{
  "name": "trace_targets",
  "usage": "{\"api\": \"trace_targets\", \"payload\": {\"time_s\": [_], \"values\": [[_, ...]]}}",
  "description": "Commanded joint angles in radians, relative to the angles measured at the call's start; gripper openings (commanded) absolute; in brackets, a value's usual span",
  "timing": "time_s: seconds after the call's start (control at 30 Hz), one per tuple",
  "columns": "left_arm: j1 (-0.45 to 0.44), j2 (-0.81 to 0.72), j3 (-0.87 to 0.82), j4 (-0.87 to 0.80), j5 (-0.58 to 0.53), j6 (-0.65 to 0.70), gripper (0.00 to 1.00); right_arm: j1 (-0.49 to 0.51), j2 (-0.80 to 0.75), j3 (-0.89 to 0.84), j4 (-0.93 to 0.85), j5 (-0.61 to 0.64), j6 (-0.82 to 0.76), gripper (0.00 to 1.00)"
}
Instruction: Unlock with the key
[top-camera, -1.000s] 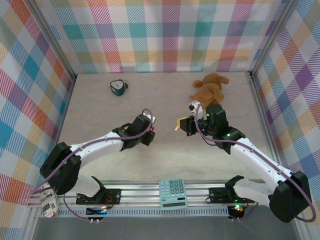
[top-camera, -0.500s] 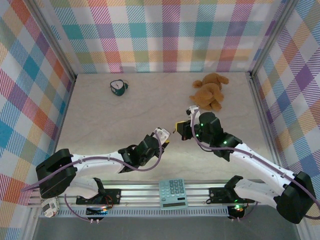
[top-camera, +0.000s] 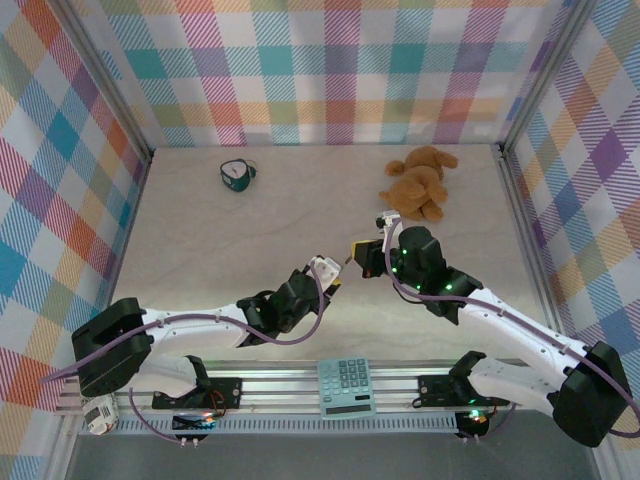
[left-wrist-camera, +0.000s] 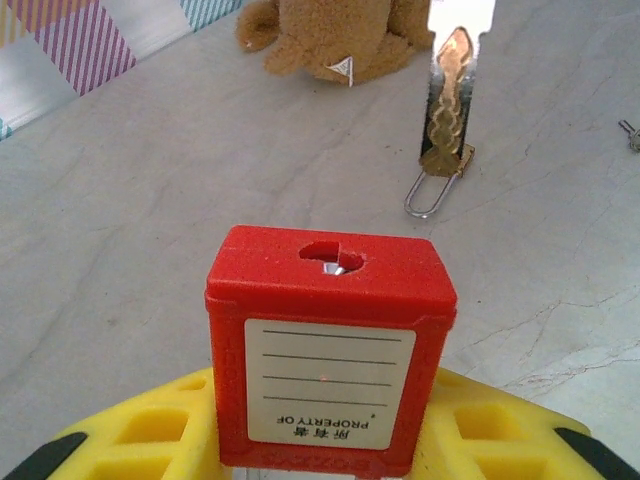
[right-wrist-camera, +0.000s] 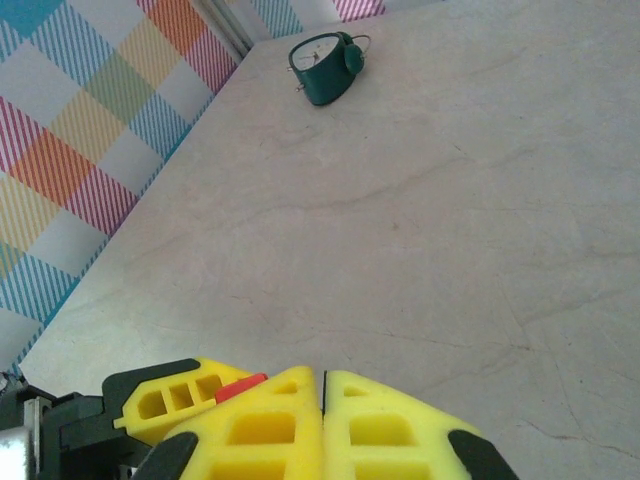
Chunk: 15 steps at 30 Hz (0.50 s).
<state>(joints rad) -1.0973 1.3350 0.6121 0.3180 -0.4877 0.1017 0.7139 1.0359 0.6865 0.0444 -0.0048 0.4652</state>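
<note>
My left gripper (top-camera: 327, 272) is shut on the red padlock (left-wrist-camera: 330, 270), which stands between its yellow fingers (left-wrist-camera: 140, 425) with the keyhole (left-wrist-camera: 332, 255) on its top face. My right gripper (top-camera: 355, 250) hangs just up and right of it, fingers pressed together on a thin dark sliver (right-wrist-camera: 323, 385), the key. In the left wrist view the key (left-wrist-camera: 447, 100) comes down as a slim shiny strip beyond and right of the keyhole, apart from it. A small brass piece with a silver loop (left-wrist-camera: 428, 195) is at its lower end.
A brown teddy bear (top-camera: 420, 185) lies at the back right and a green alarm clock (top-camera: 236, 175) at the back left. A calculator (top-camera: 346, 387) sits on the front rail. A tiny metal bit (left-wrist-camera: 630, 130) lies on the table. Plaid walls enclose three sides.
Over the last second my left arm swung up and right toward the middle with the red padlock. My right gripper stayed almost in place. Both have barely moved in the last half second.
</note>
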Motion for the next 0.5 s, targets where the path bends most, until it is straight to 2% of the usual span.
{"api": "trace_targets", "payload": {"time_s": [0.0, 0.47], "values": [[-0.013, 0.005, 0.035, 0.031, 0.001, -0.011, 0.27, 0.005, 0.023, 0.002, 0.071, -0.027, 0.035, 0.00], [-0.013, -0.015, 0.041, 0.003, 0.003, -0.006, 0.26, 0.021, 0.075, -0.004, 0.135, -0.057, 0.083, 0.00]]}}
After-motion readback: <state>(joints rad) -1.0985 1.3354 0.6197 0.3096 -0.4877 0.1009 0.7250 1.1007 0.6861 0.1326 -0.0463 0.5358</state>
